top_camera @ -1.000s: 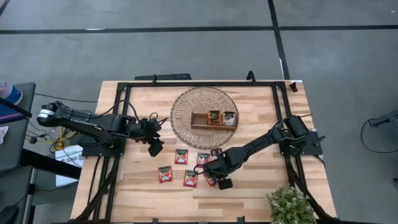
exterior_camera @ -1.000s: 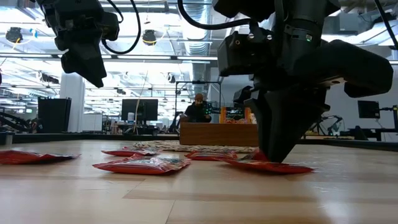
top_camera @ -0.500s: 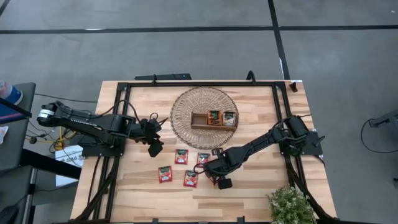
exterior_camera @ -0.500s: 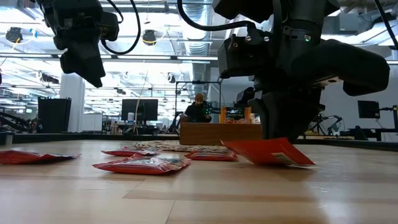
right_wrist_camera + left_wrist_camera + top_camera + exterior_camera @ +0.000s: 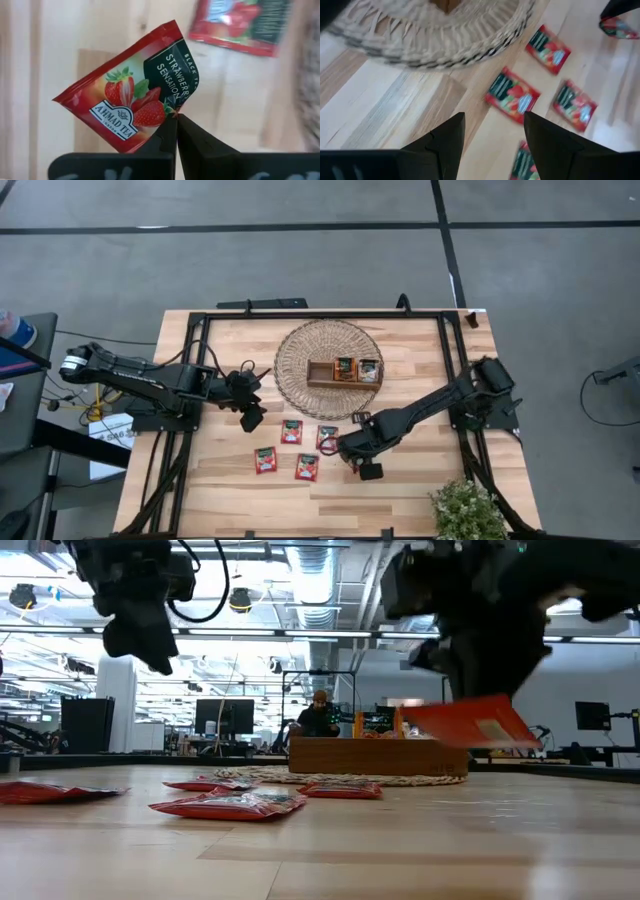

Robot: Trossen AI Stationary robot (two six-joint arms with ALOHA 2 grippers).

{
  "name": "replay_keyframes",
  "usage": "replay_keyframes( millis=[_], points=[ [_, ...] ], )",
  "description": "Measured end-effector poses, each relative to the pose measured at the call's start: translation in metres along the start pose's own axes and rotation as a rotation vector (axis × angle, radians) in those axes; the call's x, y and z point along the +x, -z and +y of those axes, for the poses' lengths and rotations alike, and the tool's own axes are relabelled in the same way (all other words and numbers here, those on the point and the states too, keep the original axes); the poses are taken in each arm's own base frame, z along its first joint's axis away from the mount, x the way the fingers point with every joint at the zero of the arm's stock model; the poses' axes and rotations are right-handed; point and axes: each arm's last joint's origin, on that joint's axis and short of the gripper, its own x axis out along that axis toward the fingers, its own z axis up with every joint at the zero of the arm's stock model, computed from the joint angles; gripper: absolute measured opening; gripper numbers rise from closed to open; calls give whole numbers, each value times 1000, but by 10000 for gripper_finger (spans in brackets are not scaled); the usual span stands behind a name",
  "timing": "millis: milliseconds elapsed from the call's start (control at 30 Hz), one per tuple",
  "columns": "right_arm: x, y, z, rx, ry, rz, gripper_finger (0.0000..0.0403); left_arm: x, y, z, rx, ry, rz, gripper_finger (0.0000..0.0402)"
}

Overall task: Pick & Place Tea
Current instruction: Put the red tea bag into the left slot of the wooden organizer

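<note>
My right gripper (image 5: 352,452) hangs over the near-middle of the table, shut on a red strawberry tea sachet (image 5: 131,114), which also shows raised in the low view (image 5: 475,723). Several more red sachets lie flat on the wood (image 5: 291,431) (image 5: 306,467) (image 5: 265,461). The brown wooden tray (image 5: 343,372) sits on a round woven mat (image 5: 300,345) and holds a few sachets. My left gripper (image 5: 250,418) is open (image 5: 494,122) and hovers left of the mat, above the table (image 5: 140,635). My right gripper pinches the sachet between its two fingertips at one edge, by the dark label band (image 5: 173,106). The fingers come from above. The sachet is lifted clear of the table and tilted, with its free end (image 5: 520,738) sloping down.
A potted plant (image 5: 465,510) stands at the near right corner. A black frame (image 5: 320,314) runs around the table's edge. Bare wood lies near the front edge (image 5: 300,500). Beyond the far edge a person (image 5: 318,712) sits in the room.
My right gripper has risen from the table with the sachet. A second ago the sachet lay flat under the fingers, half a second ago it was tipped up with one edge still on the wood, and now it is lifted clear.
</note>
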Motion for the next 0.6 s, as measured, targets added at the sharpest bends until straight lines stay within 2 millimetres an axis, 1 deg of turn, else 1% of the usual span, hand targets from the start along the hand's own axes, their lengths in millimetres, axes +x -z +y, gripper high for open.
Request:
replay_keyframes(
  millis=[167, 233, 333, 400, 500, 600],
  points=[
    [-34, 3, -2, 42, 113, -111, 0, 0, -7, -6, -19, 59, -70, 195],
    [-45, 4, -4, 61, 206, -160, 0, -1, -11, -9, -28, 99, -117, 195],
    [-61, 5, -10, 92, 391, -247, 0, -4, -21, -17, -63, 187, -217, 195],
    [-67, 5, -16, 113, 501, -287, 0, -8, -30, -24, -98, 265, -303, 195],
    [-71, 2, -26, 151, 647, -333, 0, -16, -42, -32, -135, 380, -433, 195],
    [-75, -3, -36, 191, 750, -379, 0, -24, -52, -38, -169, 443, -559, 195]
  ],
)
